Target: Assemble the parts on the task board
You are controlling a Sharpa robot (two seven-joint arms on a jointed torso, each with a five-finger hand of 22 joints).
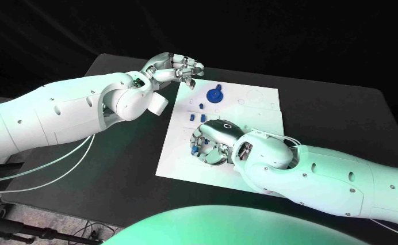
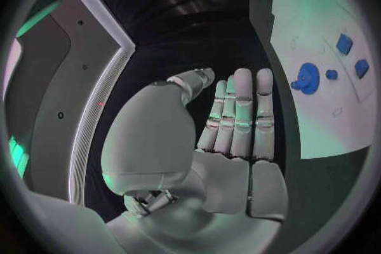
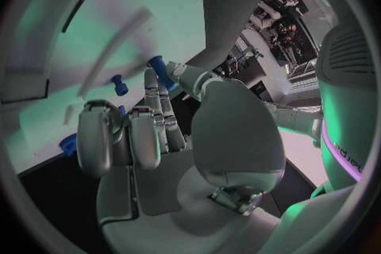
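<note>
Left robot hand (image 1: 176, 68) hovers spread and empty by the task board's (image 1: 257, 98) far corner. Right robot hand (image 1: 217, 140) seemingly pinches a blue peg (image 3: 161, 71) above the board; lower it upright, squarely.

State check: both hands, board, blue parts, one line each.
left hand: raised past the board's far left corner, fingers straight and together, holding nothing.
right hand: raised over the board's near left part, pinching a small blue part.
task board: flat on the table.
blue round part: lying on the board's far half, untouched.
small blue pieces: loose on the board, beside the right hand.
</note>
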